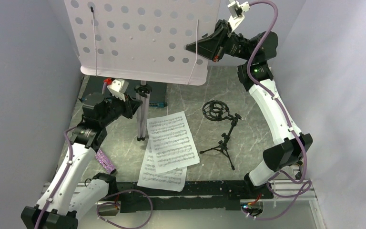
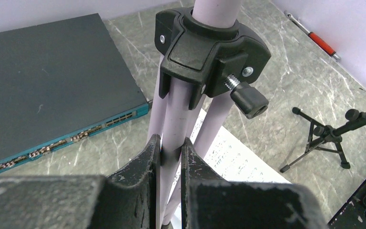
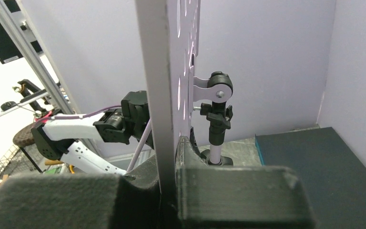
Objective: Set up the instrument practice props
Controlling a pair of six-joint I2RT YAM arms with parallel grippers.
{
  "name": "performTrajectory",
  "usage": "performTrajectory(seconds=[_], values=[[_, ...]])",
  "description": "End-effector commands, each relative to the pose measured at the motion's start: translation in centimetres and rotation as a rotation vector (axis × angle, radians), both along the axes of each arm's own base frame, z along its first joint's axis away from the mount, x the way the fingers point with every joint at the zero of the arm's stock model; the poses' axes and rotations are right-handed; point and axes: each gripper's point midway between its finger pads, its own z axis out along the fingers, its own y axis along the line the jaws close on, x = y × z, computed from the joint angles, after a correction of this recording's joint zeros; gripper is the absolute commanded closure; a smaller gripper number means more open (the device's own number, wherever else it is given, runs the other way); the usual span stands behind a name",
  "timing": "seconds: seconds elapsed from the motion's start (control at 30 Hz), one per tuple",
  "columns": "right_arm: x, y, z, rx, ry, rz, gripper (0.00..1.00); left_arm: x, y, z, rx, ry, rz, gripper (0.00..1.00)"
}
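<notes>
The pale lilac perforated music stand (image 1: 138, 38) stands at the back, its tripod legs (image 1: 142, 119) folded together. My left gripper (image 1: 132, 106) is shut on one leg (image 2: 176, 129) just below the black collar (image 2: 209, 47). My right gripper (image 1: 193, 47) is shut on the desk's right edge (image 3: 159, 86). Two white sheet-music pages (image 1: 169, 148) lie overlapped on the table's middle. The small black mic stand (image 1: 224, 138) lies right of them; it also shows in the left wrist view (image 2: 329, 138). The glittery purple microphone (image 1: 106, 161) lies by my left arm.
A flat dark box with a blue front edge (image 2: 52, 90) lies behind the stand at the back left (image 1: 157, 95). A red-handled tool (image 2: 317, 38) lies by the right wall. Lilac walls close in both sides.
</notes>
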Motion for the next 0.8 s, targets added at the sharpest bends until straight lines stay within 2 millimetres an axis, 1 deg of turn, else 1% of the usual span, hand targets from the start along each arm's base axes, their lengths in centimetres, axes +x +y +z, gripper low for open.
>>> performTrajectory(seconds=[0.0, 0.2, 0.43, 0.63, 0.77], values=[[-5.9, -2.2, 7.2, 0.119, -0.294, -0.034, 1.00, 2.5, -0.7, 8.1, -0.179, -0.228, 0.019, 0.97], [-6.5, -2.4, 7.4, 0.102, -0.326, -0.048, 1.00, 5.3, -2.5, 8.4, -0.262, -0.252, -0.036, 0.97], [-6.0, -2.4, 6.7, 0.086, -0.320, -0.078, 1.00, 8.4, -3.8, 7.3, -0.311, -0.219, -0.060, 0.97], [-5.3, -2.5, 5.4, 0.075, -0.296, -0.115, 1.00, 9.5, -4.1, 6.8, -0.314, -0.240, -0.043, 0.97], [-4.5, -2.3, 4.1, 0.055, -0.252, -0.135, 1.00, 10.4, -4.4, 5.6, -0.283, -0.209, -0.029, 0.97]])
